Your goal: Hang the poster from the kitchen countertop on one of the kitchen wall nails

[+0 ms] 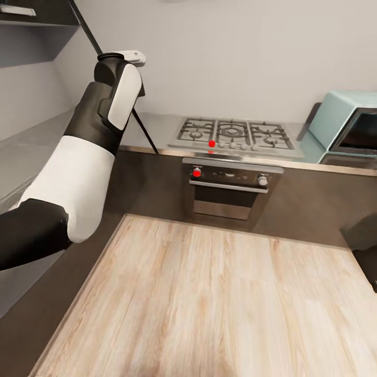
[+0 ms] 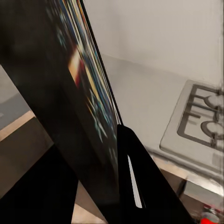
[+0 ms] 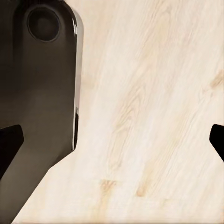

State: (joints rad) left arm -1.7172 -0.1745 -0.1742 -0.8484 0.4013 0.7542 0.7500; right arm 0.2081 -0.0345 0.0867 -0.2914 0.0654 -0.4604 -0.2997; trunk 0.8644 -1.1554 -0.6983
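i have the left arm raised in front of the head camera, forearm pointing up toward the wall. the poster is in the left gripper: in the left wrist view the two dark fingers sit on either side of its edge, clamped on it, and i see it almost edge-on, with a strip of colourful print on dark blue. from the head camera the poster is only a thin dark line slanting down past the wrist, above the corner of the countertop.

the gas hob lies in the grey countertop, with the oven below it and a pale blue microwave at the right end.

the right gripper hangs over the light wood floor, its fingertips wide apart, gripping nothing, beside a dark part of the robot.
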